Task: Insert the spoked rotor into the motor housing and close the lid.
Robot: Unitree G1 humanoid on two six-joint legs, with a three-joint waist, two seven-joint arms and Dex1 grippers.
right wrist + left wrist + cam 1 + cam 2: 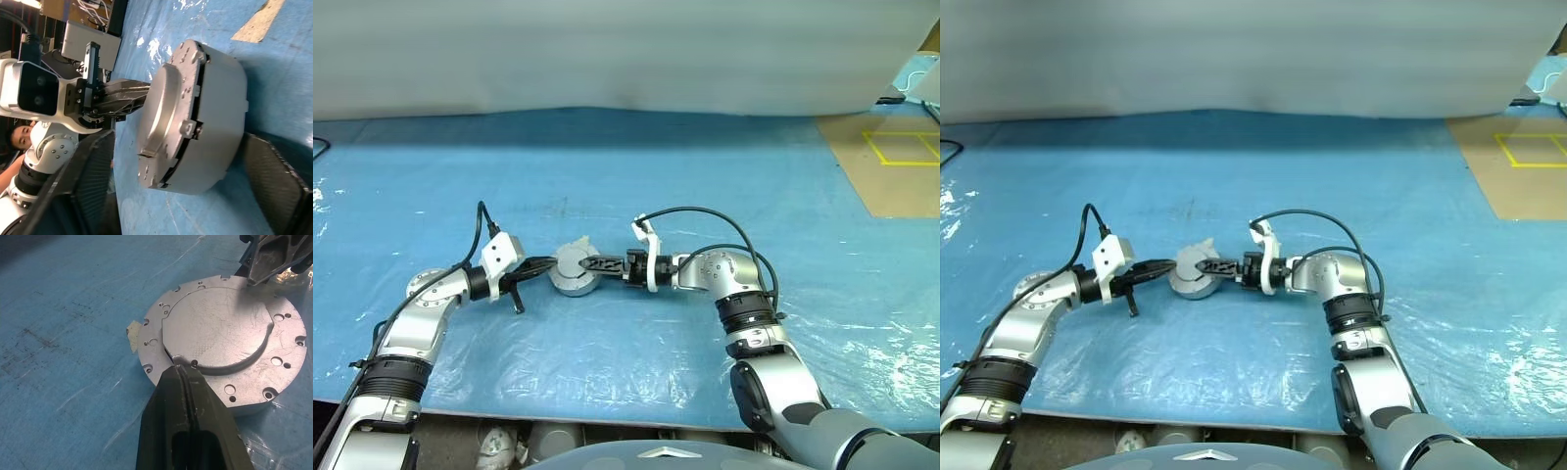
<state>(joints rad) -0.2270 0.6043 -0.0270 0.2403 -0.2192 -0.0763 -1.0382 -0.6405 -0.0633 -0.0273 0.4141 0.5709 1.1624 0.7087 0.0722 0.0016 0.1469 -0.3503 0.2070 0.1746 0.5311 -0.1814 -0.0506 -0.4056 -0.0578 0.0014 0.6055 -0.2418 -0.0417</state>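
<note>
From the head views, the motor housing (574,271) sat on the blue plastic sheet (724,186) covering the table, about midway across it and well in from the near edge. The left gripper (540,266) reached in from one side and the right gripper (599,264) from the other, both meeting at the housing.

In the left wrist view, the lid (217,328) lay flat on the housing's top, a grey plate with a mottled face, ringed by a flange of small screw holes. The left gripper's two black fingers (188,406) were pressed together with no gap, their tips resting at the lid's near edge and holding nothing. The right gripper's fingertip hovered above the lid's far edge.

In the right wrist view, the housing sat between the right gripper's two fingers (88,171), which stood wide on either side of its drum wall, clear of it. A thin gap showed between lid and body on one side, so the lid was probably not fully seated. The spoked rotor could not be seen; presumably it sat inside.

The housing looked solid, rigid and fairly heavy, its machined wall smooth and likely slippery. The drum wall seemed the best place to grip.
</note>
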